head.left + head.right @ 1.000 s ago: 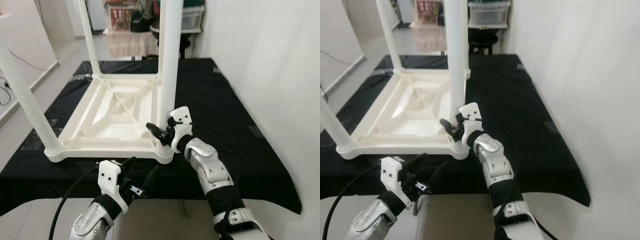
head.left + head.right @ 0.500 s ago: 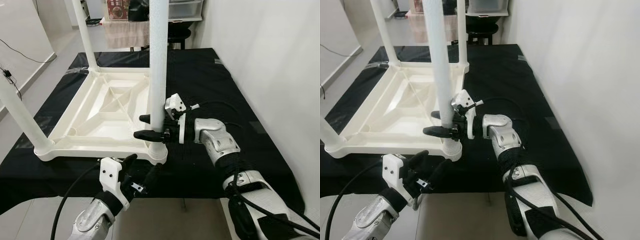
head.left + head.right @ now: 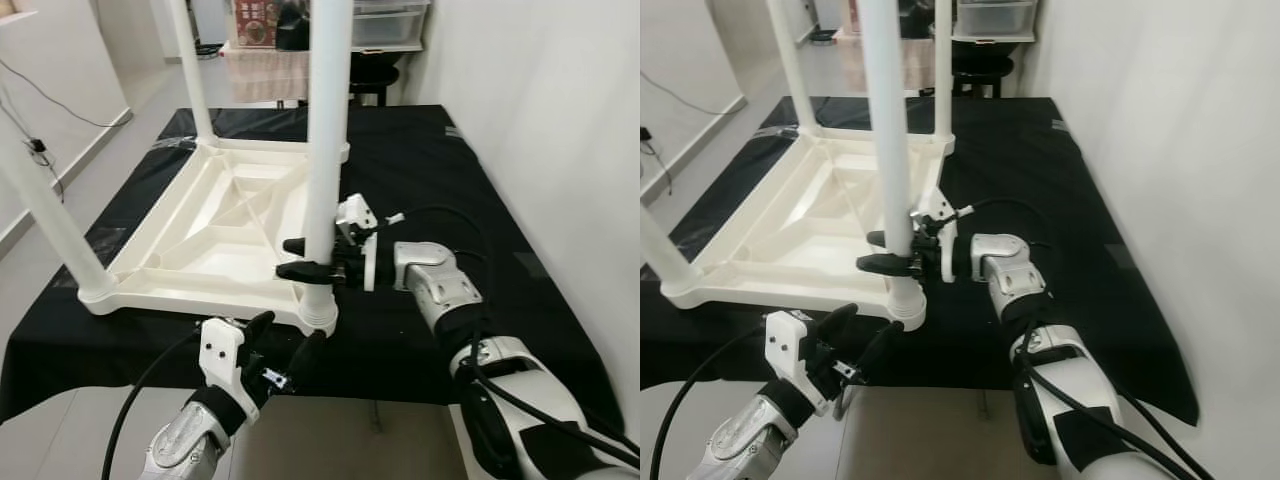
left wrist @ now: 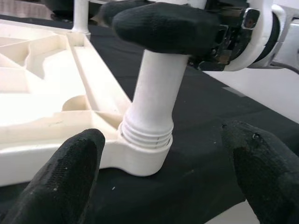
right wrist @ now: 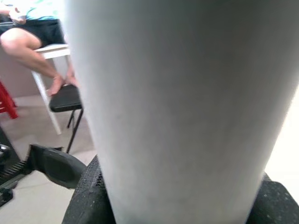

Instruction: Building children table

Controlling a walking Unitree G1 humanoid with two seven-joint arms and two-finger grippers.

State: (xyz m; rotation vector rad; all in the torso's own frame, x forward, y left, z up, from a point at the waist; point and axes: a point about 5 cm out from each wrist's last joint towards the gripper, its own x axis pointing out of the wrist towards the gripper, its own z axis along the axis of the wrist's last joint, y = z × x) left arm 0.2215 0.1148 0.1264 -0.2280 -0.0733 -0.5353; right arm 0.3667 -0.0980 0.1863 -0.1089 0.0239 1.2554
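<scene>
table [image 3: 215, 215] is lying upside down on the black cloth [image 3: 430, 170]; the right gripper [image 3: 305, 257] is pinching the near leg [image 3: 328, 130] just above its threaded socket [image 4: 145, 151], probably screwing it in. next likely needs twisting. the left gripper [image 3: 285, 345] is hovering spread below.

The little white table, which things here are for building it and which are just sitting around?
For the job:
- upside-down white table top
- near leg, in its corner socket
- other legs
- right end effector, closed around the near leg
- left end effector, open below that corner

Just around:
- black cloth
- storage bins
- wall cable
</scene>
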